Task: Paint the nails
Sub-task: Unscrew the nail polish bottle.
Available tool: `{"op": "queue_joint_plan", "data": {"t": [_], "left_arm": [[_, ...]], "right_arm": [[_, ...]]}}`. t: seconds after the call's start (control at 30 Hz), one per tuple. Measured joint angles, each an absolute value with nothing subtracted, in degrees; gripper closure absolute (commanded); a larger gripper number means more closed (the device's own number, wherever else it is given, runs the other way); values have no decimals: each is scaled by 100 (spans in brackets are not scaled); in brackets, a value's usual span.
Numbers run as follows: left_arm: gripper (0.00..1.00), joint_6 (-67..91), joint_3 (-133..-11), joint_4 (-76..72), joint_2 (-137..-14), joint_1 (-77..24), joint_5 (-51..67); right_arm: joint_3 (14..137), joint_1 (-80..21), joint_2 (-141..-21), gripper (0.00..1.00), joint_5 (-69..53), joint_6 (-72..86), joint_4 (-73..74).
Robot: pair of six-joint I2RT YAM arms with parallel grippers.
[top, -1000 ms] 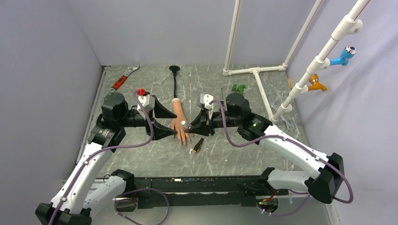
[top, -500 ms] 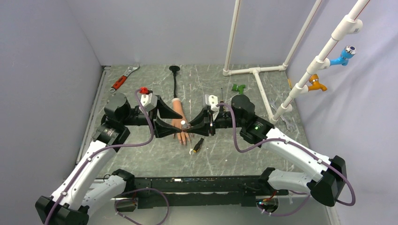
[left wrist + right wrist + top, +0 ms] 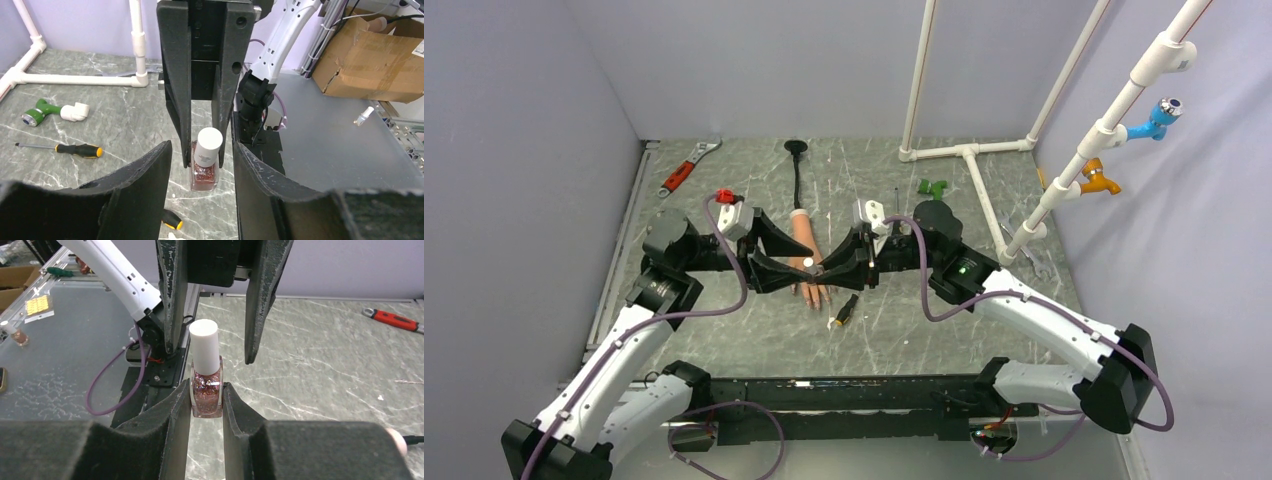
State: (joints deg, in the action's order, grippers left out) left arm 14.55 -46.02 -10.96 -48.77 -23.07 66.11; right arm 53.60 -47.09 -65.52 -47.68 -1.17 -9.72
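Nails [image 3: 816, 299] tip the mannequin hand [image 3: 802, 235], pointing to 6 o'clock on the surface [image 3: 924, 320]. Above it the right hand [image 3: 206, 386] clamps a polish bottle [image 3: 206, 400]. The left hand [image 3: 202, 147] is half open, flanking the white cap [image 3: 208, 142] without touching.

Grey marble-look table [image 3: 724, 335], even light. Plain lilac-grey walls: left wall [image 3: 514, 150] at 9 o'clock, back wall [image 3: 774, 60] at 12, right wall [image 3: 1204, 260] at 3. White PVC pipe frame [image 3: 969, 152] at 1 o'clock. Grey metal bench [image 3: 325, 150] at 6 o'clock, with a cardboard box [image 3: 370, 55] beyond it.
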Motion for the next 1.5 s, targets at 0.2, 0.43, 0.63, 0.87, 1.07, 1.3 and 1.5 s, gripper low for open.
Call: {"op": "queue_joint_plan", "data": {"t": [0.2, 0.43, 0.63, 0.87, 1.07, 1.3, 1.5], "left_arm": [[49, 1603, -4394, -1400, -4661, -2307, 6571], [49, 1778, -4331, -1708, -4630, -2307, 6539], [60, 1887, -4248, -1800, -4619, -2307, 6460], [87, 2003, -4139, -1909, -4460, -2307, 6381], [100, 2117, -4016, -1981, -4254, -2307, 6176], [100, 2069, -4007, -1800, -4095, -2344, 5756], [100, 2045, -4038, -1444, -4036, -2534, 4901]], "right_arm": [[5360, -4709, -6661, 100, -4858, -40, -1050], [5441, -4709, -6781, 100, -4998, 108, -1122], [5522, -4709, -6890, 100, -5050, 198, -1164], [5524, -4709, -6908, 100, -5151, 388, -1365], [5546, -4735, -6952, 100, -5155, 473, -1452], [5634, -4753, -7004, 100, -5019, 537, -1470], [5758, -4751, -7063, 100, -4663, 508, -1291]]}}
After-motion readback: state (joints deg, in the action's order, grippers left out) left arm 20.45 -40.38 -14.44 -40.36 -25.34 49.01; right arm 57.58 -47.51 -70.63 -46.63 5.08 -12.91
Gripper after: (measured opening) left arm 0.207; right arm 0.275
